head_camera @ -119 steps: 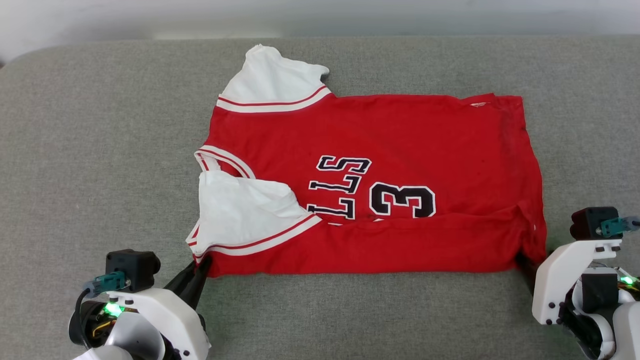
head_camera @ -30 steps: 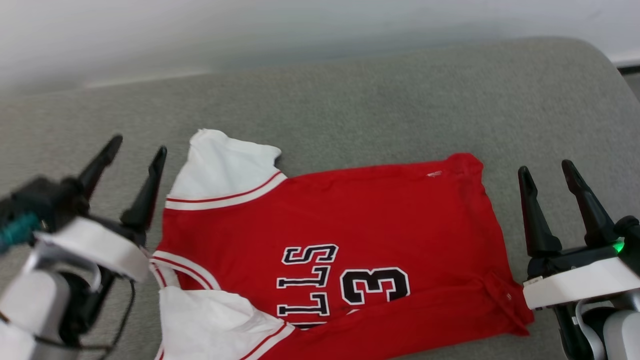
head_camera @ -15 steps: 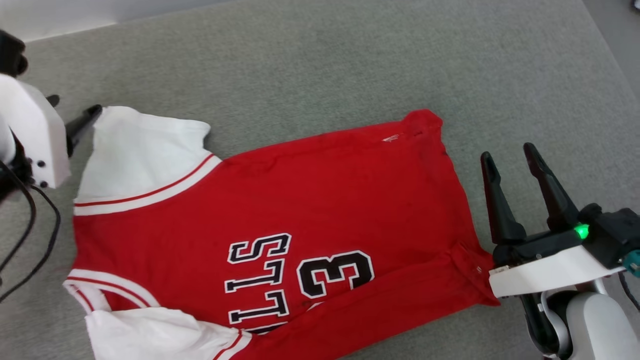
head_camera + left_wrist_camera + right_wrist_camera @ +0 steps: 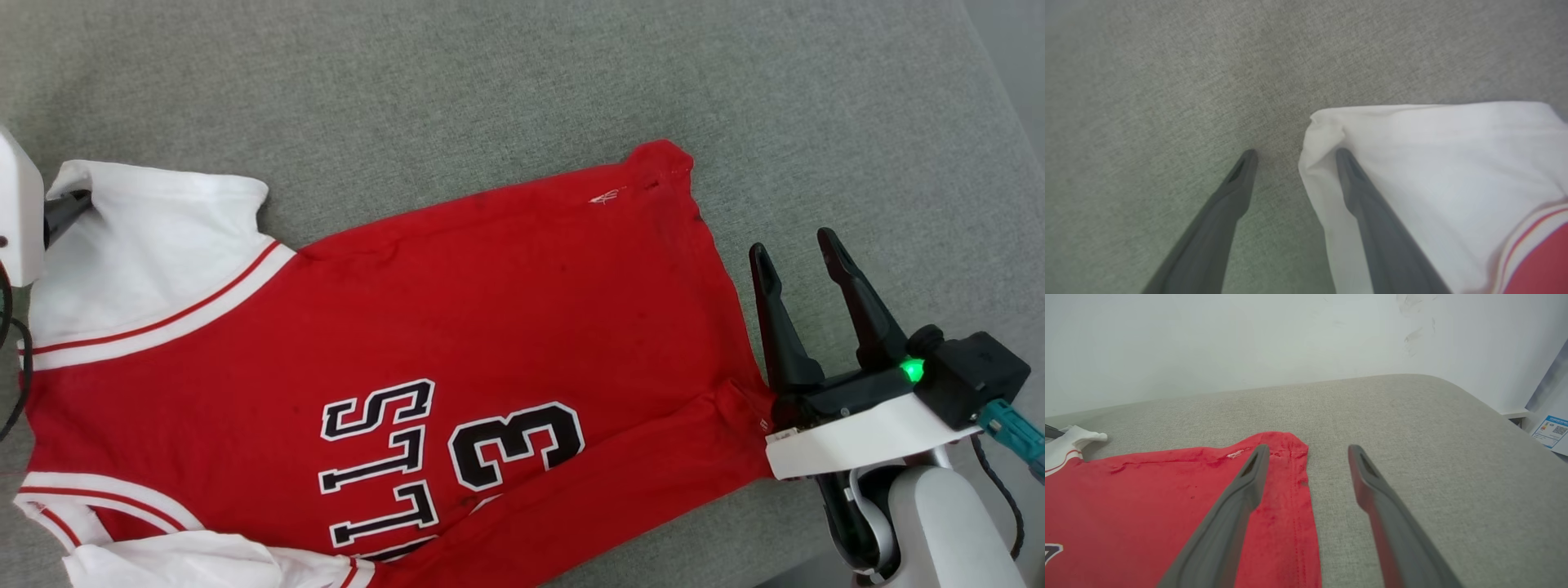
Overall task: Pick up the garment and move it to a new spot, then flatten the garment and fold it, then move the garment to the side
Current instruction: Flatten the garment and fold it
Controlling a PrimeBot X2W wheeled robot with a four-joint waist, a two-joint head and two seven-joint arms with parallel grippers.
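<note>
The garment [image 4: 490,327], a red shirt with white sleeves and black lettering, lies flat on the grey cushion, its near long edge folded over. My left gripper [image 4: 1295,152] is open at the far white sleeve [image 4: 1453,171]. One finger rests on the sleeve's corner and the other on bare cushion. In the head view a dark finger [image 4: 67,209] pokes from the white housing onto that sleeve. My right gripper [image 4: 792,242] stands open just right of the hem. In the right wrist view the right gripper [image 4: 1308,447] points nearly level, with the garment's [image 4: 1147,490] far hem corner beyond its fingers.
The grey cushion [image 4: 490,82] stretches beyond the shirt towards a white wall [image 4: 1249,335]. Its rounded right edge [image 4: 1474,396] drops off near a printed label [image 4: 1551,430]. A black cable [image 4: 16,384] hangs by the left arm.
The head camera has tilted down and turned, so the whole picture shifted. My left gripper has come down onto the far white sleeve's corner. The right gripper has stayed open beside the hem.
</note>
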